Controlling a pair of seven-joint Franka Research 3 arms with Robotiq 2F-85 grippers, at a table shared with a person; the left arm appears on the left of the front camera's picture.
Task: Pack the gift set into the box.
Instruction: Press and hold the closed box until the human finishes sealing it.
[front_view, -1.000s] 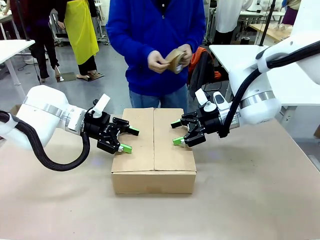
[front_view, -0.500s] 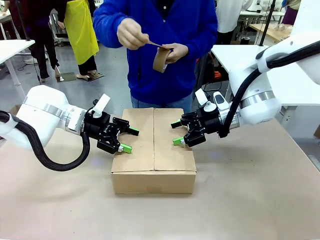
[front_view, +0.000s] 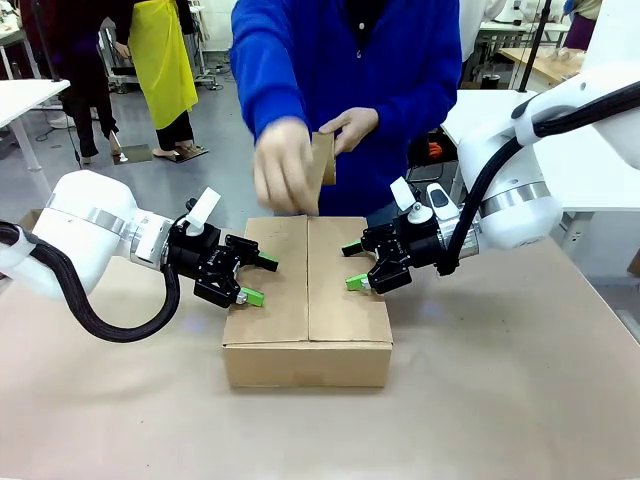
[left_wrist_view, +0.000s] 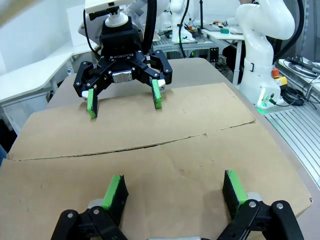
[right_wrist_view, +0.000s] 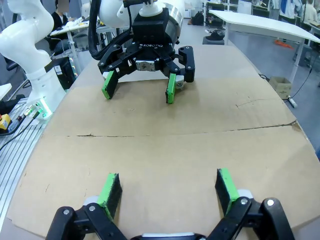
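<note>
The box (front_view: 307, 300) stands in the middle of the table with its top flaps folded shut and a seam running down the middle. The gift set is hidden. My left gripper (front_view: 258, 280) is open over the box's left flap, and my right gripper (front_view: 352, 266) is open over the right flap. I cannot tell whether the pads touch the cardboard. In the left wrist view my left gripper (left_wrist_view: 175, 186) spans bare flap (left_wrist_view: 165, 160) and faces the right gripper (left_wrist_view: 124, 97). In the right wrist view my right gripper (right_wrist_view: 167, 187) faces the left gripper (right_wrist_view: 138, 87) across the box top (right_wrist_view: 165, 145).
A person in a blue top stands at the far side. One hand (front_view: 283, 170) reaches down toward the box's far edge, and a roll of brown tape (front_view: 322, 160) is held just behind it. The brown table (front_view: 500, 400) lies bare around the box.
The person pulled a strip from the tape roll at chest height, then brought hand and roll down toward the far edge of the box. Both arms stayed still.
</note>
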